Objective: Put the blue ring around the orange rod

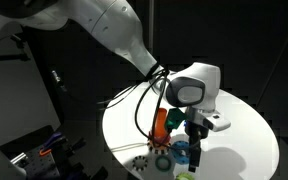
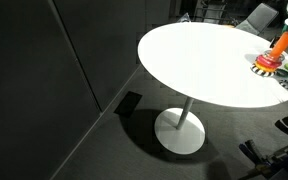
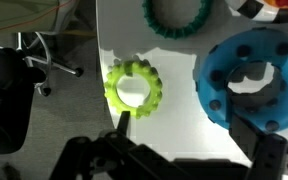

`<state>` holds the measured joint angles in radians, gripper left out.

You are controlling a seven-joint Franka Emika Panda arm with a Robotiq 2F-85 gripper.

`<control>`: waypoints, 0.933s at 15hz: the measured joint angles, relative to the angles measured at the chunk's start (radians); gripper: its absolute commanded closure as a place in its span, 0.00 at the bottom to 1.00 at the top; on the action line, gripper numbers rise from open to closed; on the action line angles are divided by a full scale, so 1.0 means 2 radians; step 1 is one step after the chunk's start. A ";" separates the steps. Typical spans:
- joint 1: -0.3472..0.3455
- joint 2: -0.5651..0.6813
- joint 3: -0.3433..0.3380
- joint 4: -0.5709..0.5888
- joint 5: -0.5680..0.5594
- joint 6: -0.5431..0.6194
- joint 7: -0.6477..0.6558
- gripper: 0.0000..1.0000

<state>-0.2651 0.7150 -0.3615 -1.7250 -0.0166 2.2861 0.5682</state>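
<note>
Plainly the gripper [image 3: 196, 140] hangs wide open above the table [image 3: 179, 80], holding nothing. One finger [image 3: 272, 152] overlaps the blue ring [image 3: 216, 85] at its near edge; I cannot tell whether they touch. The blue ring lies flat beside a green ring [image 3: 156, 92]. The rod [image 2: 283, 40] stands upright, apart from it. A dark toothed ring [image 3: 179, 14] is cut off by the top of the wrist view.
</note>
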 measured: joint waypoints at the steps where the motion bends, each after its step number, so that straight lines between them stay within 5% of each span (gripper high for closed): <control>1: 0.000 0.000 0.001 0.000 0.000 -0.001 -0.002 0.00; 14: 0.000 0.001 0.004 0.000 0.000 -0.016 -0.034 0.00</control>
<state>-0.2656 0.7175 -0.3535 -1.7252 -0.0165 2.2550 0.5007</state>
